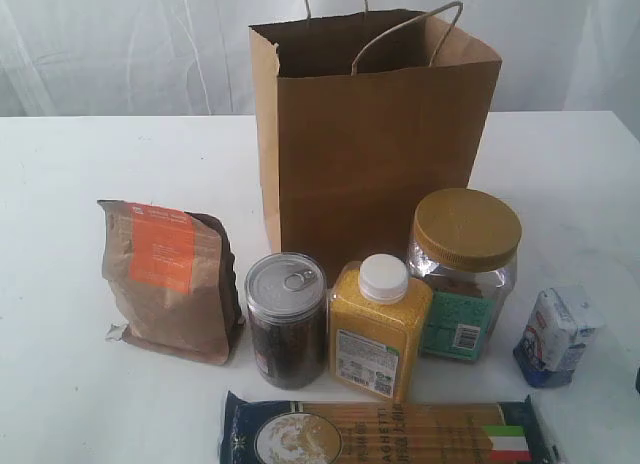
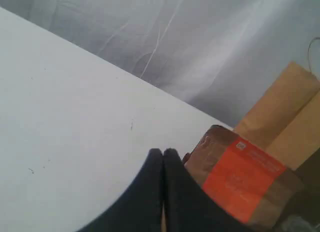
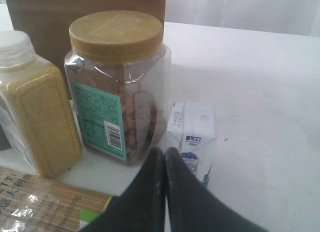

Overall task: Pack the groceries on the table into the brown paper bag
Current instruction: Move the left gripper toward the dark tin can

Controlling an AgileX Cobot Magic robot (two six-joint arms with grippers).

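Note:
The brown paper bag point(image 1: 375, 124) stands upright and open at the back of the white table point(image 1: 90, 184). In front of it stand the kraft pouch with orange label point(image 1: 170, 279), the dark pull-tab can point(image 1: 287, 319), the yellow white-capped bottle point(image 1: 378, 329) and the gold-lidded clear jar point(image 1: 463, 274). The small blue-white packet point(image 1: 555, 336) lies at the right. The spaghetti pack point(image 1: 390, 434) lies along the front edge. My left gripper point(image 2: 163, 153) is shut and empty beside the pouch point(image 2: 245, 179). My right gripper point(image 3: 165, 152) is shut and empty, held back in front of the jar point(image 3: 117, 87) and the packet point(image 3: 195, 137). Neither gripper shows in the exterior view.
A white curtain point(image 1: 120, 44) hangs behind the table. The bag's cord handles point(image 1: 420, 29) rise above its rim. In the right wrist view the bottle point(image 3: 35, 112) and the spaghetti pack point(image 3: 45, 202) sit close beside the jar.

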